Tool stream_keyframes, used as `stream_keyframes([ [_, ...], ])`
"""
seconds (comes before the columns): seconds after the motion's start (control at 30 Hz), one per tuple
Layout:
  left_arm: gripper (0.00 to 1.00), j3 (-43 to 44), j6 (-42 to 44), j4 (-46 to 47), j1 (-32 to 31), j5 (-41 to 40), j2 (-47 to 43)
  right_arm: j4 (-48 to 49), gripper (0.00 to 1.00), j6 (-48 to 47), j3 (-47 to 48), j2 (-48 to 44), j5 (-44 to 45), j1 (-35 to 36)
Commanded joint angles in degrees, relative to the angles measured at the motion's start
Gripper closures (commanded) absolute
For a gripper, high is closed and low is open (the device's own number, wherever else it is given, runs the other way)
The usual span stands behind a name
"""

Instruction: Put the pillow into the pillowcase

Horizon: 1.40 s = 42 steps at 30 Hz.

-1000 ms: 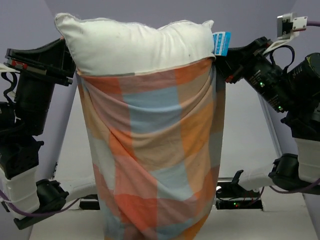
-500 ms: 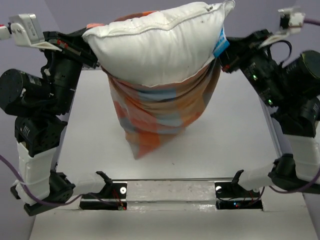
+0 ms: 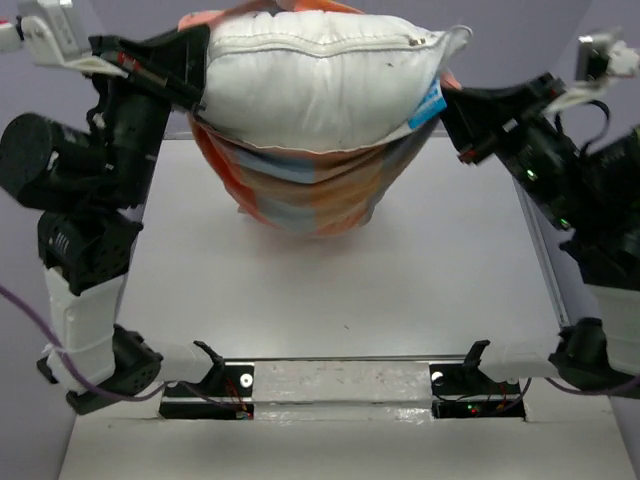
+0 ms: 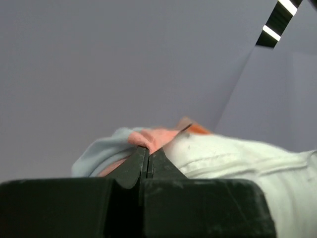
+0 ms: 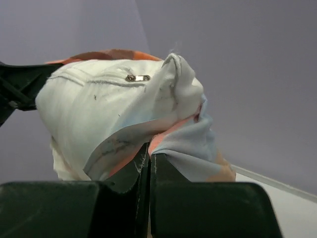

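The large plump white fabric pillow hangs above the far part of the flat white table. The thin orange, light-blue and grey-tan checked pillowcase sits around the pillow's lower part and sags beneath it; I cannot tell whether its bottom touches the table. My left claw is at the pillow's left end and my right claw at its right end, each pinched onto the case's rim. The small blue-and-white tag lies just beside my right claw.
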Motion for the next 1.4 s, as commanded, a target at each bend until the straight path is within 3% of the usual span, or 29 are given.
stream_keyframes([
  [0.0,1.00,-32.8,-1.8,22.5,-0.4,-1.3,-19.1,19.3,1.00,1.5,-28.2,-15.1,1.5,0.7],
  [0.03,1.00,-47.3,-1.6,27.2,-0.4,-5.0,-22.1,15.1,1.00,0.3,-29.3,-9.5,8.6,0.7],
  [0.1,1.00,-42.1,-0.9,24.0,0.0,-7.3,-21.1,10.7,1.00,-2.1,-25.5,-6.1,11.5,0.7],
  [0.13,1.00,-36.8,-0.6,19.6,0.0,-5.8,-19.7,10.1,1.00,-2.5,-17.6,-6.2,10.3,0.7],
  [0.2,1.00,-15.5,-1.3,13.8,-0.1,1.2,-14.2,10.7,1.00,-3.0,-5.3,-6.5,1.9,0.7],
  [0.23,1.00,-7.7,-2.0,11.4,0.0,3.5,-12.0,8.9,1.00,-2.1,11.5,-5.1,-4.2,0.7],
  [0.27,1.00,6.7,-2.6,8.9,0.0,6.8,-7.7,5.8,1.00,-0.4,18.7,-3.7,-7.0,0.7],
  [0.3,1.00,12.1,-3.1,4.4,0.1,7.1,-5.9,5.4,1.00,0.4,22.5,-3.4,-10.6,0.7],
  [0.33,1.00,14.8,-2.5,2.7,0.1,5.7,-5.0,7.6,1.00,0.9,17.2,-5.3,-11.0,0.7],
  [0.37,1.00,13.7,-0.4,-0.5,0.1,3.6,-4.6,11.1,1.00,1.1,8.3,-12.4,-10.4,0.7],
  [0.43,1.00,4.4,0.7,0.1,0.1,-2.4,-6.1,20.2,1.00,-0.4,-11.4,-16.7,-6.2,0.7],
  [0.47,1.00,-12.9,1.4,3.8,0.1,-6.7,-10.4,21.4,1.00,-2.9,-20.6,-15.8,1.9,0.7],
  [0.5,1.00,-23.6,2.0,9.2,0.1,-7.6,-13.6,20.9,1.00,-4.5,-22.9,-13.6,6.7,0.7],
  [0.53,1.00,-32.0,2.9,21.3,0.1,-7.5,-16.4,20.7,1.00,-5.8,-24.7,-8.9,12.0,0.7],
  [0.57,1.00,-37.6,2.8,23.4,0.2,-8.8,-18.3,20.3,1.00,-9.9,-25.1,-6.9,12.8,0.1],
  [0.63,1.00,-30.6,3.7,18.9,0.7,-7.8,-15.9,17.8,1.00,-11.6,-15.8,-3.6,11.2,0.1],
  [0.67,1.00,-16.8,3.9,16.0,0.7,-5.9,-11.2,15.4,1.00,-11.3,-8.7,-2.5,8.5,0.1],
  [0.7,1.00,-8.0,3.7,13.1,0.7,-3.5,-8.3,13.0,1.00,-10.5,9.2,-1.1,4.8,0.1],
  [0.73,1.00,0.2,3.0,7.5,0.7,-1.1,-5.5,10.6,1.00,-9.6,18.1,0.6,-2.0,0.1],
  [0.77,1.00,16.2,1.6,4.7,0.7,2.3,-0.1,8.3,1.00,-7.5,24.4,1.9,-4.4,0.1],
  [0.8,1.00,22.9,1.3,-0.6,0.7,2.7,2.5,8.4,1.00,-6.8,23.5,0.2,-5.9,0.1],
  [0.87,1.00,30.7,1.3,-6.6,0.7,-0.6,6.0,18.2,1.00,-6.7,4.2,-8.0,-3.2,0.1],
  [0.9,1.00,29.0,2.1,-8.7,0.7,-3.4,7.2,23.5,1.00,-6.8,-7.6,-15.9,-0.8,0.1],
  [0.97,1.00,27.9,2.8,-14.0,0.7,-8.9,11.8,24.0,1.00,-9.8,-21.1,-10.9,8.0,0.1],
  [1.03,1.00,28.3,3.1,-11.3,0.7,-8.2,13.2,15.3,1.00,-11.7,-15.9,-3.9,14.0,0.1],
  [1.07,1.00,29.3,2.9,-9.2,0.7,-4.6,13.1,13.4,1.00,-12.6,-7.2,-2.0,12.8,0.1],
  [1.2,1.00,25.7,2.6,0.9,0.7,-0.1,5.3,11.9,1.00,-9.9,9.6,-2.5,0.9,0.1],
  [1.27,1.00,19.2,4.4,5.3,0.7,-0.2,1.6,13.1,1.00,-7.6,7.9,-6.6,-2.1,0.1],
  [1.37,1.00,-4.0,6.7,11.4,0.7,-4.9,-8.0,15.1,1.00,-5.1,-9.4,-9.9,0.2,0.1],
])
